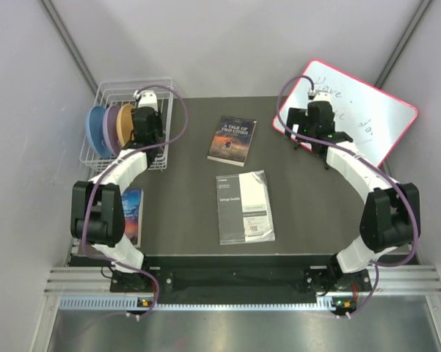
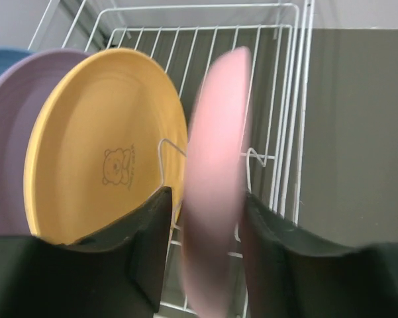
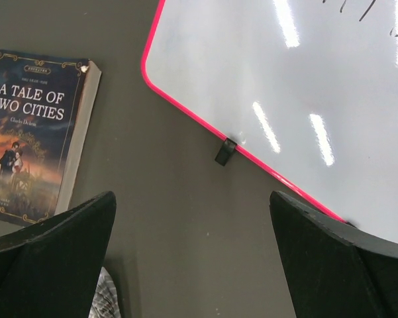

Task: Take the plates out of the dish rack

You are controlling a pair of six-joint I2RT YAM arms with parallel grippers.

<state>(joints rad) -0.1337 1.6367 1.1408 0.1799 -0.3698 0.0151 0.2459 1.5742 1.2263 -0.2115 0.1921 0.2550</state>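
The white wire dish rack [image 1: 106, 92] stands at the table's far left, and its grid wall shows in the left wrist view [image 2: 296, 99]. Upright in it are a blue plate [image 1: 95, 130], a lavender plate [image 1: 111, 126] and an orange-tan plate [image 1: 125, 123]. The left wrist view shows the orange-tan plate [image 2: 106, 146], the lavender plate [image 2: 13, 132] and a blurred pink plate [image 2: 215, 185]. My left gripper [image 2: 207, 194] is closing inside the rack, its fingers either side of the pink plate's rim. My right gripper [image 3: 192, 195] is open and empty above the table near the whiteboard.
A red-framed whiteboard [image 1: 367, 117] lies at the far right. The book "A Tale of Two Cities" [image 1: 232, 139] and a setup guide booklet [image 1: 244, 207] lie mid-table. Another book [image 1: 132, 213] lies under my left arm. Grey walls enclose the table.
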